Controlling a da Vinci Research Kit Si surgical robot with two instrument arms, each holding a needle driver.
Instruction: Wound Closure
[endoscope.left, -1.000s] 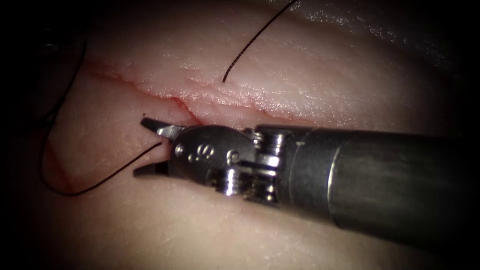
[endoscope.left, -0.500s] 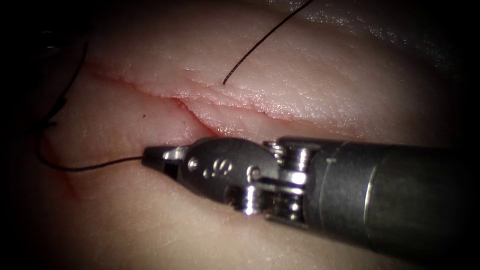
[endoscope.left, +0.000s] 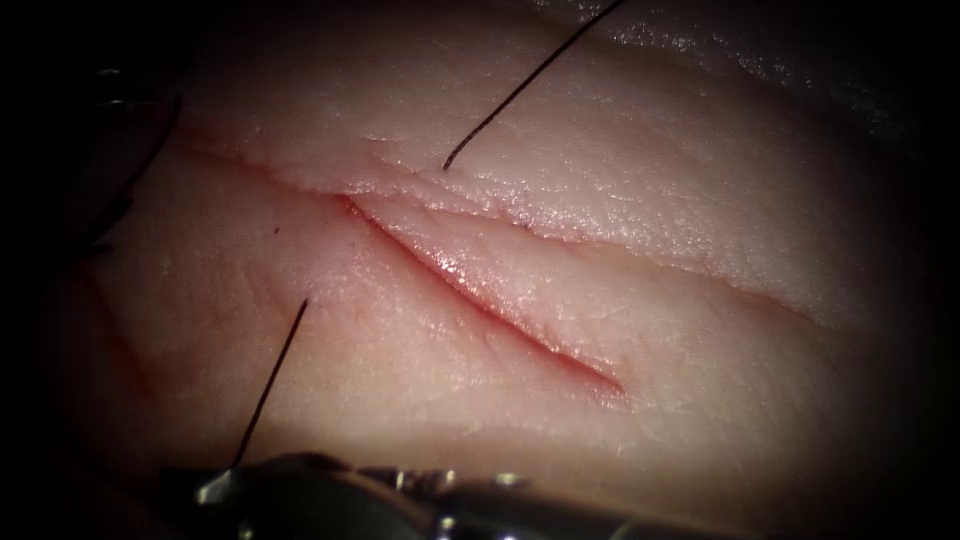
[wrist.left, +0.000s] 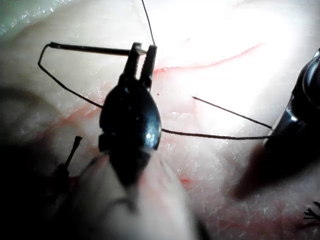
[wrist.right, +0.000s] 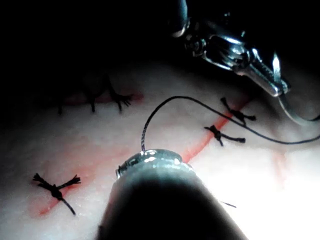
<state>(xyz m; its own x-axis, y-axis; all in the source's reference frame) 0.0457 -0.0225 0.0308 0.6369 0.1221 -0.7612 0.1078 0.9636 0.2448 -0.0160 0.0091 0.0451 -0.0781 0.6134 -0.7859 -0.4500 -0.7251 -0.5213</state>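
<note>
Overhead, the right tool (endoscope.left: 218, 487), a steel needle driver, sits at the bottom edge; thin black thread (endoscope.left: 270, 385) runs to it from pale pink tissue (endoscope.left: 650, 230), left of the red-lined cut (endoscope.left: 480, 300). Left wrist view: the left tool (wrist.left: 141, 52) clamps the dark curved needle (wrist.left: 90, 49) near one end, clear of tissue. Right wrist view: right tool pinches thread.

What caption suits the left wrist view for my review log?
Left arm's pincer shut on the needle over the tissue, thread trailing toward the right arm's tool.
</note>
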